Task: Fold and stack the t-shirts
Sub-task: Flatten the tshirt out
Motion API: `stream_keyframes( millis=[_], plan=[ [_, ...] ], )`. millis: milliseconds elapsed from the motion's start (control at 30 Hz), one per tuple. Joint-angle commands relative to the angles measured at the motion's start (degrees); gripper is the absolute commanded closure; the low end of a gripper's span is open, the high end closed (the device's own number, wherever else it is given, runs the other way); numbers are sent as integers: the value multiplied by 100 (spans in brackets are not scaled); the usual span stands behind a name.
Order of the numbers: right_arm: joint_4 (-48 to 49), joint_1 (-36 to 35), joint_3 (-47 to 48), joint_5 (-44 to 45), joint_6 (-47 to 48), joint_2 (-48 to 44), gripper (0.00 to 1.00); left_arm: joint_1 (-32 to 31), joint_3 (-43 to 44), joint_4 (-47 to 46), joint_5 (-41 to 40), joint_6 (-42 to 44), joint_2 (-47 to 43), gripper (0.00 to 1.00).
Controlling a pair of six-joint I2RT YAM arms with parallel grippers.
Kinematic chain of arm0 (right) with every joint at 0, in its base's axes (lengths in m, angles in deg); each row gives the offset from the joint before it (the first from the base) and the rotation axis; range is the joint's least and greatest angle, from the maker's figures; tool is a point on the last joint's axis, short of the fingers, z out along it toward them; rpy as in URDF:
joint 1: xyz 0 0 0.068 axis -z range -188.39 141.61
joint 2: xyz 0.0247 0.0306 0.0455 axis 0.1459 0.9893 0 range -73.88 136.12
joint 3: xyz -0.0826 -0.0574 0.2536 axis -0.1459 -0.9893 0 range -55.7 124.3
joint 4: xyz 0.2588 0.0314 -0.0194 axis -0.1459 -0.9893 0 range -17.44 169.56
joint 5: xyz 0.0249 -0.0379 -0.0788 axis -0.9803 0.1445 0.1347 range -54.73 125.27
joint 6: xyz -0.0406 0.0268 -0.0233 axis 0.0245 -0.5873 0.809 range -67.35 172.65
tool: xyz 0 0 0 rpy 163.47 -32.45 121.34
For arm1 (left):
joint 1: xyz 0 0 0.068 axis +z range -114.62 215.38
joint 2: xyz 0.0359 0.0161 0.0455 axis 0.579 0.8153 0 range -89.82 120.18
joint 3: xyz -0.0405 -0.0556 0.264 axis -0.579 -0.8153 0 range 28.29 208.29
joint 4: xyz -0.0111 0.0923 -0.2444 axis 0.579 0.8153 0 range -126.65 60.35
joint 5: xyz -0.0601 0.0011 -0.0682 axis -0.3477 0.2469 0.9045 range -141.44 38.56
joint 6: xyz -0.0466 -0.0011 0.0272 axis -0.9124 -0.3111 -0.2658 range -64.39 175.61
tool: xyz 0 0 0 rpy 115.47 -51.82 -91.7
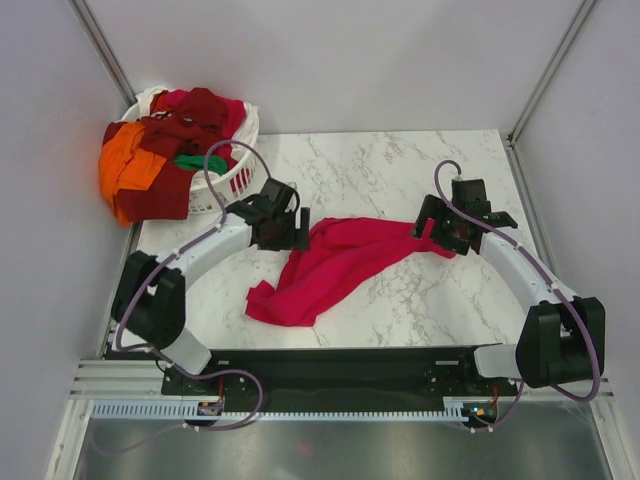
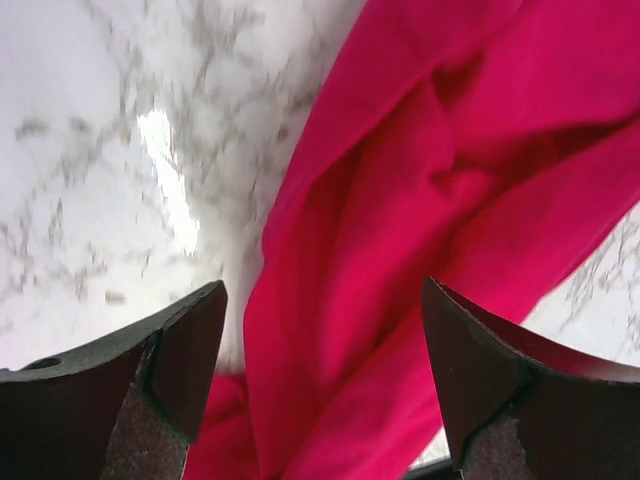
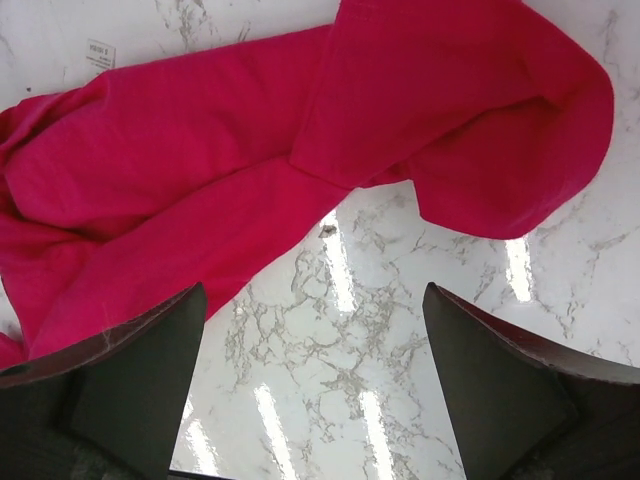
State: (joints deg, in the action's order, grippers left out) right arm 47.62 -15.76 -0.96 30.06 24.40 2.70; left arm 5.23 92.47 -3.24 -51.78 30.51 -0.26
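Observation:
One crimson-pink t-shirt (image 1: 330, 265) lies crumpled across the middle of the marble table (image 1: 400, 170). My left gripper (image 1: 287, 228) hovers over its left end, open, with folds of the crimson-pink t-shirt (image 2: 400, 230) between and under the spread fingers, not pinched. At the shirt's right end my right gripper (image 1: 440, 228) is open over bare marble, the crimson-pink t-shirt (image 3: 300, 150) just ahead of its fingertips. More t-shirts (image 1: 160, 150), maroon, orange, green and white, are heaped in the basket at the back left.
The white slotted laundry basket (image 1: 232, 180) stands at the table's back left corner, clothes spilling over its left side. Grey walls enclose the table on three sides. A small white label (image 3: 100, 52) lies on the marble beside the shirt.

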Motion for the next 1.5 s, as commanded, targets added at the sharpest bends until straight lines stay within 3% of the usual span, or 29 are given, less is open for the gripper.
stream_keyframes(
  millis=[0,133,167,367,567,633,667,700,1000,1167,1300,1467],
  plan=[
    [233,-150,-77,-50,39,-20,2,-17,883,-598,-265,541,673,15],
    [215,-255,-200,-94,92,-99,2,-17,1385,-599,-265,542,1449,15],
    [215,-273,-218,-85,109,-151,2,-17,1456,-677,-413,977,1563,19],
    [189,-317,-245,-68,206,-178,2,-17,1852,-792,-308,1060,2249,27],
    [189,-326,-227,-50,294,-99,2,-17,2203,-845,-309,1121,2549,45],
    [189,-317,-262,-41,311,-99,2,-17,2370,-845,-309,1139,2558,65],
    [189,-326,-271,-15,311,-108,2,-17,2406,-853,-274,1148,2532,78],
    [189,-335,-288,3,320,-108,2,-17,2510,-845,-265,1157,2523,98],
    [233,-431,-543,117,294,-169,2,-17,2958,-266,8,1166,1707,98],
    [206,-431,-710,407,215,-476,2,-35,3039,78,-19,1200,-137,98],
    [215,-440,-833,653,74,-810,2,-26,2566,96,-247,1376,-1404,98],
    [364,-440,-728,531,-40,-1004,2,-8,1459,113,-274,1526,-1697,98]
  ],
)
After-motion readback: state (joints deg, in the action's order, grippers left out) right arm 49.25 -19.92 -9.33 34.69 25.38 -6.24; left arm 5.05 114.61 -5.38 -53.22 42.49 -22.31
